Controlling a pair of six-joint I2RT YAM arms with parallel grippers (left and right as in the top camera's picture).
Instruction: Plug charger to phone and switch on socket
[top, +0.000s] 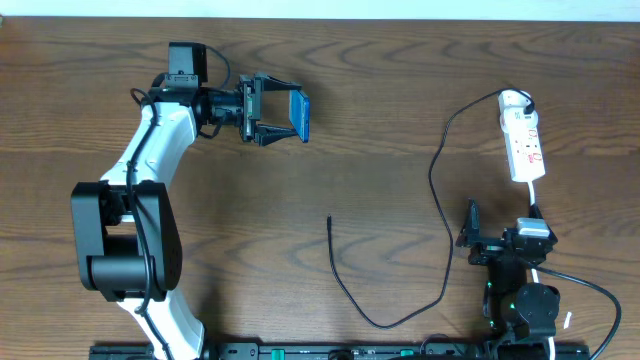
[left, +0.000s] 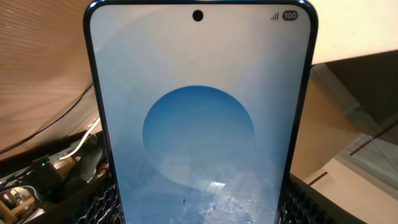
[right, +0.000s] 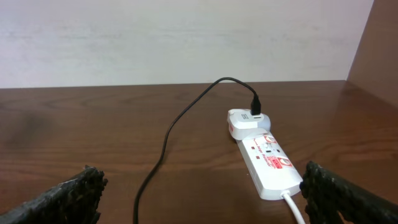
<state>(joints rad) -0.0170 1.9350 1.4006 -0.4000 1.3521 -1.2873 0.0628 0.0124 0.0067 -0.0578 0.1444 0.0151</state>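
Note:
My left gripper is shut on the phone and holds it lifted on edge above the table at the upper left. In the left wrist view the phone's pale screen with a blue circle fills the frame between the fingers. The black charger cable runs from a white adapter in the socket at the right down to its free plug tip lying mid-table. My right gripper is open and empty just below the socket. The right wrist view shows the socket and the cable ahead of the open fingers.
The socket's own white lead runs down past the right gripper. The brown wooden table meets a pale wall at the back. The left arm's base stands at the lower left.

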